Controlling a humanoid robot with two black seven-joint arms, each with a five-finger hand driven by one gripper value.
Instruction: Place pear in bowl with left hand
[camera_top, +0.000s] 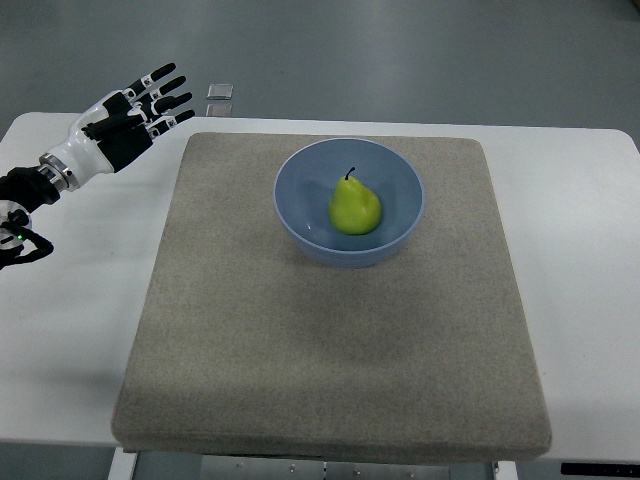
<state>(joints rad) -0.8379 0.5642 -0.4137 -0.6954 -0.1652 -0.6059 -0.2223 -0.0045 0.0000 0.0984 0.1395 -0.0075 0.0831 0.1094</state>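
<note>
A grey mat (330, 330) covers most of the white desk (580, 230). Toward its far side stands a blue bowl (300, 180) with the green pear (355, 208) upright inside. At far left, well apart, the left hand (135, 112) hovers with fingers (165, 85) spread, grasping nothing.

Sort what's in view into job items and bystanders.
Job: pear, already in the blue bowl; left hand, open, off to the left.
Bystanders: grey mat; white table; small square object beyond the table.
</note>
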